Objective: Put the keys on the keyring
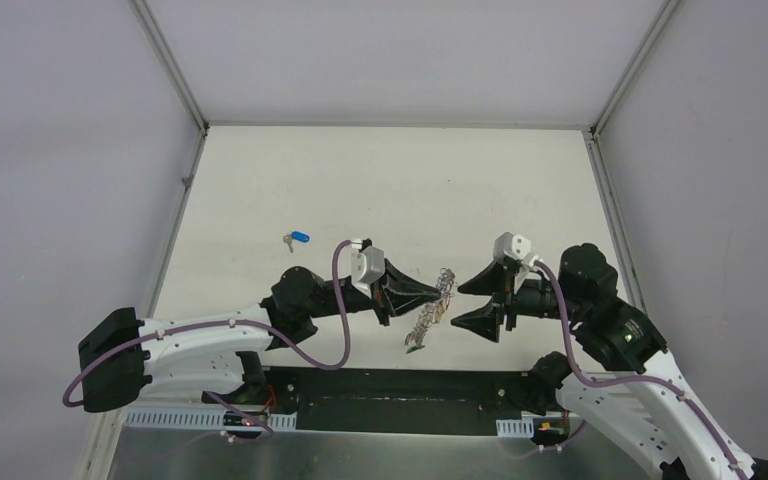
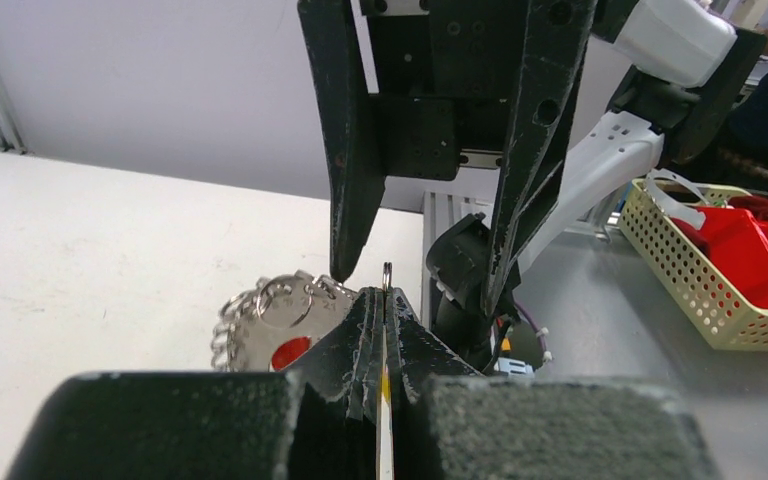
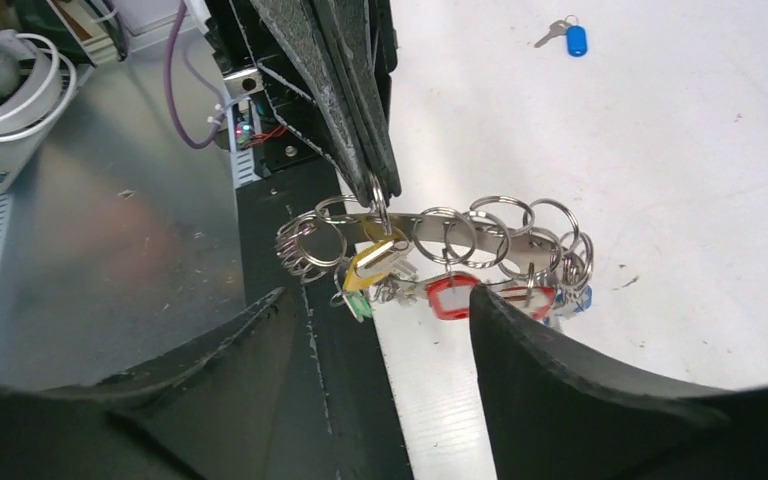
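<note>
The left jaws are pinched shut on the silvery chain-like keyring (image 3: 460, 225), strung with red, yellow, green and blue tagged keys, and hold it in the air near the front edge of the white bench (image 1: 390, 180). The right jaws stand wide, facing it, close to the hanging tags. 1 small silver key with a blue plastic tag (image 1: 297, 238) lies well apart on the bench
</note>
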`<state>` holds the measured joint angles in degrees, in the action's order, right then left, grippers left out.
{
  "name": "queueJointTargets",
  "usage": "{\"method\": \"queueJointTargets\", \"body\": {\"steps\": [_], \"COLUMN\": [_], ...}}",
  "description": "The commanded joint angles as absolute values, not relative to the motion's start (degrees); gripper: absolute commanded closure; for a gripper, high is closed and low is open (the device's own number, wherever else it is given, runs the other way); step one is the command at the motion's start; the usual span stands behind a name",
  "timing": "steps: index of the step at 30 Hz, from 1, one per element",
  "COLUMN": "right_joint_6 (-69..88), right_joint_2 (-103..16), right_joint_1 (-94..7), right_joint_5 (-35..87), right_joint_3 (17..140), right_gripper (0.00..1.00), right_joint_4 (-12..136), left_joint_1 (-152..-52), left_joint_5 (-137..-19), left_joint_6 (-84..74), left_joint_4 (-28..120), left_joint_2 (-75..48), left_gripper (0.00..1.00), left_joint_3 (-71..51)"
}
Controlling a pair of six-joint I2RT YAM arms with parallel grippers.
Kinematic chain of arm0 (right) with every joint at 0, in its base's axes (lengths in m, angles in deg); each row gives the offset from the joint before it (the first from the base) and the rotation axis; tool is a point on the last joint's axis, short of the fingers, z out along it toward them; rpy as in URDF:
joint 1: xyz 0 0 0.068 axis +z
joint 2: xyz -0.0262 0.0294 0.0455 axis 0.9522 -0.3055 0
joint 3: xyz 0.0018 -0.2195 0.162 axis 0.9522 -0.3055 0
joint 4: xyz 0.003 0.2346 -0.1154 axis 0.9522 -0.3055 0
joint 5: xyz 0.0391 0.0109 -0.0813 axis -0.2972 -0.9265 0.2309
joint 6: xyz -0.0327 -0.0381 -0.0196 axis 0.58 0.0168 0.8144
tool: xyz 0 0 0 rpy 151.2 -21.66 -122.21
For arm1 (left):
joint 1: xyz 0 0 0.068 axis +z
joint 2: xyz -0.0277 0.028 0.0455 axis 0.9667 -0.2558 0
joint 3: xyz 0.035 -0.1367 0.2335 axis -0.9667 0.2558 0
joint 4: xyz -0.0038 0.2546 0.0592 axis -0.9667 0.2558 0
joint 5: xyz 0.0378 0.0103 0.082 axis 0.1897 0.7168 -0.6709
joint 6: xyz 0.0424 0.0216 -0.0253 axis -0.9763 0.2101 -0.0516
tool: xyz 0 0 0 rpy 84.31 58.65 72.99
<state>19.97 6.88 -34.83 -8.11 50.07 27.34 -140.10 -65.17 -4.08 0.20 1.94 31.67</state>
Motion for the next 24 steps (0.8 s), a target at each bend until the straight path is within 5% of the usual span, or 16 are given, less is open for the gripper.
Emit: {"method": "queueJointTargets", "body": {"steps": [1,9,24], "right_joint_6": [19.21,16.25,13.59], "right_joint_2": [7.45,10.99,12.53], "right_joint_1": [-34.71,-34.68,-34.77], "right_joint_5": [-3.63,2.38,5.23], "right_joint_3": [50.5,48.76,47.62], "right_gripper": [0.29,0.07,0.0], "right_joint_4": [29.64,29.99,28.45], "left_joint_1": [-140.52,-140.52,-137.97], "left_joint_5": [-68.69,-72.21,-73.92], "left_joint_6": [-4.94,-7.58,3.95], "left_joint_4": [0.95,13.82,4.03], "left_joint_2": [4.48,1.55,-13.79], "left_gripper": [1.0,1.0,1.0], "left_joint_3": [30.42,24.6,23.94]}}
